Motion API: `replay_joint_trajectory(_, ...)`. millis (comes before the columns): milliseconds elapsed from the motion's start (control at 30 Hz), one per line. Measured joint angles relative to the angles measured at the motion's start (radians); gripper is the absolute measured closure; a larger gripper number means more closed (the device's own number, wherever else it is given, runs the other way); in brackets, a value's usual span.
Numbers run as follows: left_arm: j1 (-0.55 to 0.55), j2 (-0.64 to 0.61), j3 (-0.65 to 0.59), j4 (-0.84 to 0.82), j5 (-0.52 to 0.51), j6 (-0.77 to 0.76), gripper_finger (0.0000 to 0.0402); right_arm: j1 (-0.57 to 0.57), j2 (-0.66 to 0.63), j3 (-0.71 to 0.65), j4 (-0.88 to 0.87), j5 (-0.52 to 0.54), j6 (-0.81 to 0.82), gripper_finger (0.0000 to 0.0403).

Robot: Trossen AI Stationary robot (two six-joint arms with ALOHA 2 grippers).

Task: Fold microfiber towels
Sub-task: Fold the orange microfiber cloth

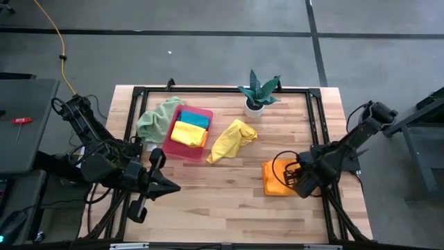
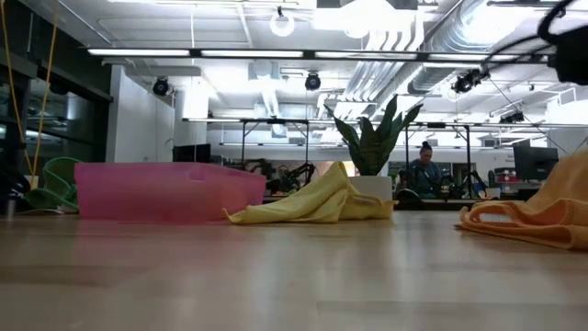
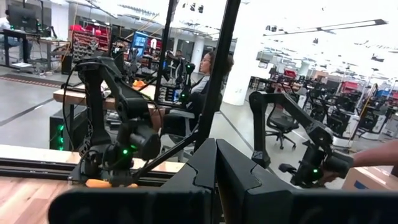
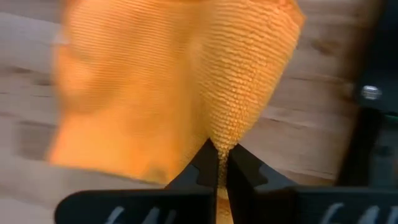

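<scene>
The right gripper (image 4: 218,163) pinches a fold of the orange towel (image 4: 161,87). It looks soft and floppy, so edges or corners seem best to grab. The left gripper (image 3: 216,180) is closed and empty.

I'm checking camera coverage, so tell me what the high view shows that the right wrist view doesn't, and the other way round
Only the high view shows the whole layout: the pink tray holding a folded yellow towel and a teal towel, the pale green towel draped beside it, a crumpled yellow towel, the potted plant, and the left gripper waiting shut at the near left edge.

Only the right wrist view shows the right gripper pinching a raised fold of cloth.

Both show the orange towel on the wooden table.
</scene>
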Motion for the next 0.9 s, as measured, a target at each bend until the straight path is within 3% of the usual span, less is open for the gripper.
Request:
replay_joint_trajectory(400, 0.0, 0.0, 0.0, 0.0, -0.038, -0.008, 0.0401, -0.002, -0.007, 0.015, 0.199, 0.181, -0.011, 0.0402)
replay_joint_trajectory(900, 0.01, 0.0, 0.0, -0.008, -0.041, -0.008, 0.0401, -0.087, 0.136, 0.015, 0.397, 0.218, -0.069, 0.0403)
